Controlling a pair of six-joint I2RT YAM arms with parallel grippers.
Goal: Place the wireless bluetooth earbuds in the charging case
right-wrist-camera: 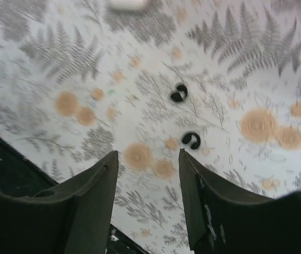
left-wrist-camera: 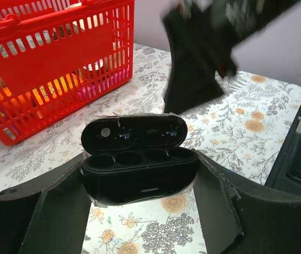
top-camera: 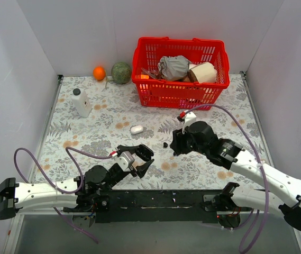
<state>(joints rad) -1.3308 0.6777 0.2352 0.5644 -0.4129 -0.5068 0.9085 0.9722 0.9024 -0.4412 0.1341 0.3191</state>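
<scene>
Floral tablecloth (right-wrist-camera: 60, 53) under both arms, red basket (top-camera: 179, 74) far beyond my fingers. Left gripper (top-camera: 142, 160) clamps the charging case (left-wrist-camera: 139, 185): black, lid tipped open, sockets empty, seated squarely between my fingers. Right gripper (right-wrist-camera: 147, 154) hangs spread and empty. Both wireless bluetooth earbuds (right-wrist-camera: 191, 140) lie on the cloth past my fingertips, one just ahead of the right-hand finger, the other farther out. White pebble-shaped object (top-camera: 136, 129) lies well beyond. Judged next: centre the near bud between the pads, descend straight, pinch lightly so it doesn't squirt away. No brand or writing legible.
</scene>
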